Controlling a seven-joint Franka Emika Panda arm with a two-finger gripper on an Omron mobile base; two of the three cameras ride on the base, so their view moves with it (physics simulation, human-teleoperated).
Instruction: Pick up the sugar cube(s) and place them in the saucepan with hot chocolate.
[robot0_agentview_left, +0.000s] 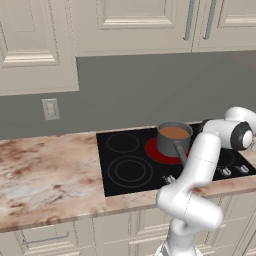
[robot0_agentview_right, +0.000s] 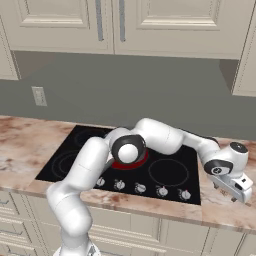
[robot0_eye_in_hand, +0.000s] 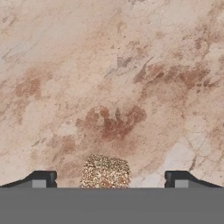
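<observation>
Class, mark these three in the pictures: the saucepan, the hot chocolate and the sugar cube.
saucepan (robot0_agentview_left: 168, 144): left base view, grey side wall.
hot chocolate (robot0_agentview_left: 174, 132): left base view, middle of the brown surface.
sugar cube (robot0_eye_in_hand: 105, 172): hand view, its speckled top face, between the fingers.

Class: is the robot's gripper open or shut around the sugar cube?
Open. In the hand view the gripper has both fingertips standing wide apart, clear of the sugar cube between them.

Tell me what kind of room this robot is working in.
A kitchen, computer-rendered. A black stovetop is set into a marble counter, with cream cabinets above, and a saucepan of hot chocolate sits on a glowing red burner.
</observation>
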